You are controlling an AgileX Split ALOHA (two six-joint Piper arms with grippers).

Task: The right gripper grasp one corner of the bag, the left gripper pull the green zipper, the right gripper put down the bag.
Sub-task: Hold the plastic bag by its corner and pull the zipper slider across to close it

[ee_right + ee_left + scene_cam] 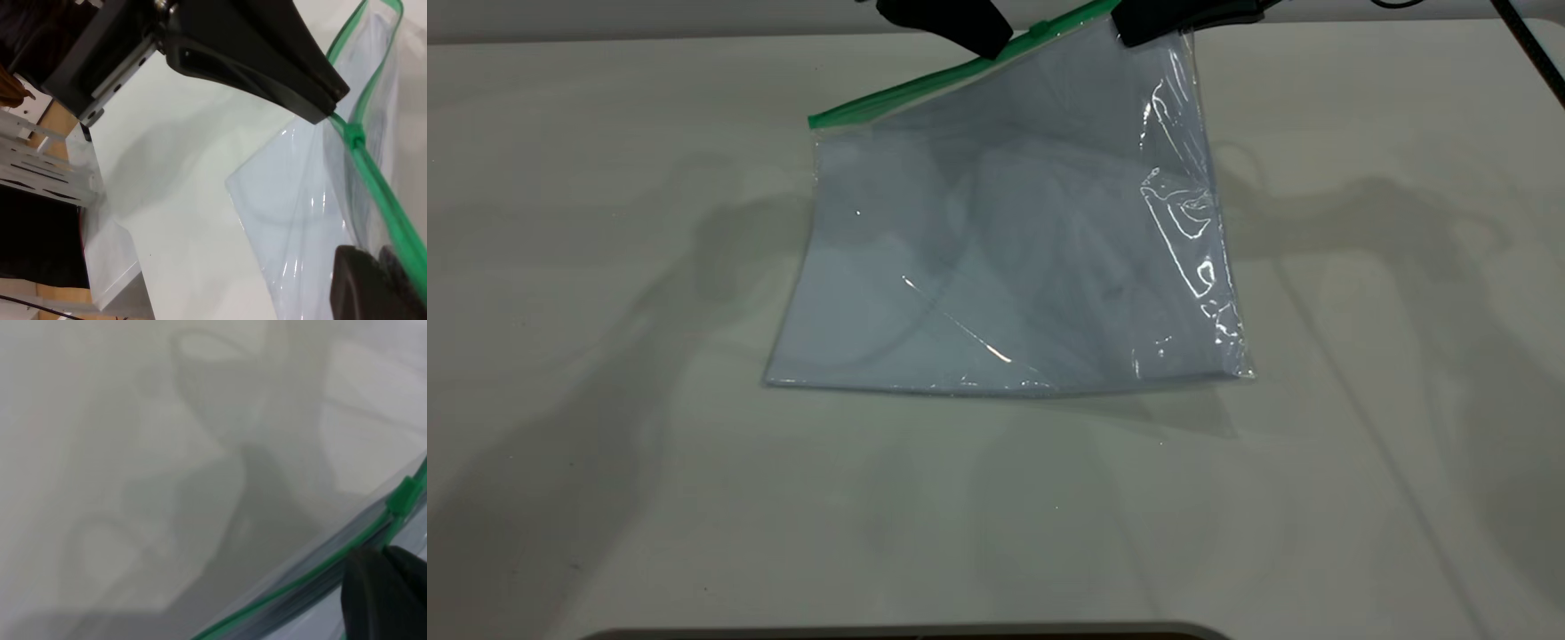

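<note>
The bag, crinkly clear plastic, hangs from the right tool, clamped on its corner.

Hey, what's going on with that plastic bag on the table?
The right gripper is pinching the bag by one top corner, holding that end up while its bottom edge rests on the table. The left gripper sits on the green zipper, close beside the small slider tab.
</note>
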